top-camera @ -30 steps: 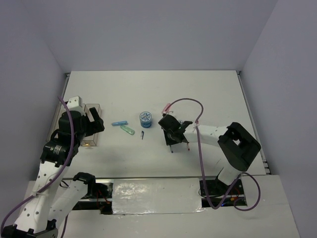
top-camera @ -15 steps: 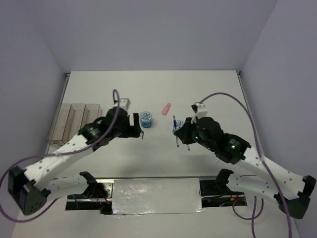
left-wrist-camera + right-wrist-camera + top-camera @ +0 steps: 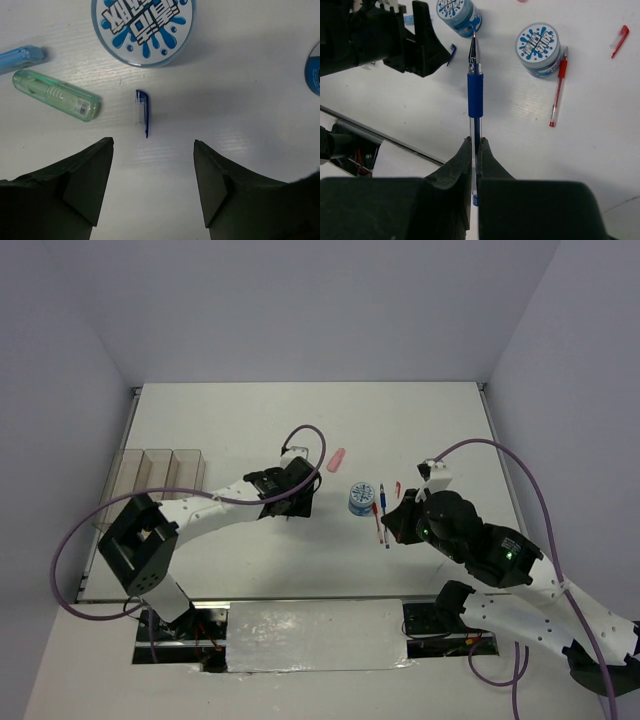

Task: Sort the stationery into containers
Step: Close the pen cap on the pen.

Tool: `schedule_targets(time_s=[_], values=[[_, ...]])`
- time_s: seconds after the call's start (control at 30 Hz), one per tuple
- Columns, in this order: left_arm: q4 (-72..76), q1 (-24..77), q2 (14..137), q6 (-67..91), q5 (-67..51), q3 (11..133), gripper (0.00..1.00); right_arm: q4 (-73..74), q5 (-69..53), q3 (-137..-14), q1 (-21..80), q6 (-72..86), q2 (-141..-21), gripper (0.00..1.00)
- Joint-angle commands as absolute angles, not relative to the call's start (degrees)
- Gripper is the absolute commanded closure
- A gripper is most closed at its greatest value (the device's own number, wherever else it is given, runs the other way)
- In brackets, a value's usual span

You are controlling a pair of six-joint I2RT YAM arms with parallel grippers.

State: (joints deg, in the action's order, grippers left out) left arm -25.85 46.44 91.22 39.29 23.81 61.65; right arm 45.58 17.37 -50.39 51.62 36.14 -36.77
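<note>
Near the middle of the white worktop (image 3: 250,420), my left pincer (image 3: 152,185) hangs with its jaws spread wide and nothing between them. A small blue pen cap (image 3: 142,111) lies on the surface just ahead of it. My right pincer (image 3: 475,147), right of centre and closer to the near edge, is pinched tight on a thin blue pen (image 3: 475,95), gripped at the rear of its clear barrel with the tip pointing away from the wrist.

Against the left edge sits the row of narrow clear amber-tinted plastic bins (image 3: 160,465), well apart from both pincers, with bare surface between. Open surface also runs from the cluster to the far edge and both far corners. A small pink oblong bar (image 3: 337,459) lies alone just beyond my left pincer.

From above, only one round blue tub with a patterned white lid (image 3: 362,498) shows, with a thin red pen (image 3: 376,523) just beside it and a red cap (image 3: 398,487) near. My left wrist camera shows what my arm covers in that view: a second blue tub (image 3: 143,25), a green oblong bar (image 3: 56,95) and a light-blue oblong bar (image 3: 20,54), the two bars close together.
</note>
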Motion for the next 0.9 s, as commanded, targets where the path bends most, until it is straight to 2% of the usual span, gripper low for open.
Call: schedule_targets(time_s=[0.0, 0.1, 0.17, 0.63, 0.7, 0.73, 0.87], values=[[-23.21, 46.32, 94.13, 39.20, 27.16, 64.16, 0.23, 46.06, 18.90, -51.15, 51.77, 35.60, -37.09, 1.00], [-22.15, 45.18, 96.32, 38.41, 26.11, 64.33, 0.24, 46.14, 19.25, -51.24, 51.77, 35.33, -37.18, 1.00], [-22.06, 44.13, 97.81, 38.23, 25.84, 64.51, 0.28, 46.32, 19.42, -51.33, 51.85, 35.16, -37.09, 1.00], [-17.32, 42.28, 103.27, 37.71, 21.80, 61.96, 0.31, 45.62, 19.16, -50.01, 51.86, 34.72, -36.47, 1.00], [-17.14, 42.28, 103.71, 37.88, 21.36, 61.61, 0.37, 45.62, 19.07, -50.01, 51.77, 34.72, -36.30, 1.00], [-17.23, 42.36, 103.71, 38.05, 21.18, 61.52, 0.43, 46.05, 18.99, -50.18, 51.85, 34.80, -36.30, 1.00], [-16.79, 42.80, 102.22, 39.37, 20.48, 58.81, 0.44, 46.67, 19.34, -50.27, 51.85, 34.98, -35.60, 1.00]])
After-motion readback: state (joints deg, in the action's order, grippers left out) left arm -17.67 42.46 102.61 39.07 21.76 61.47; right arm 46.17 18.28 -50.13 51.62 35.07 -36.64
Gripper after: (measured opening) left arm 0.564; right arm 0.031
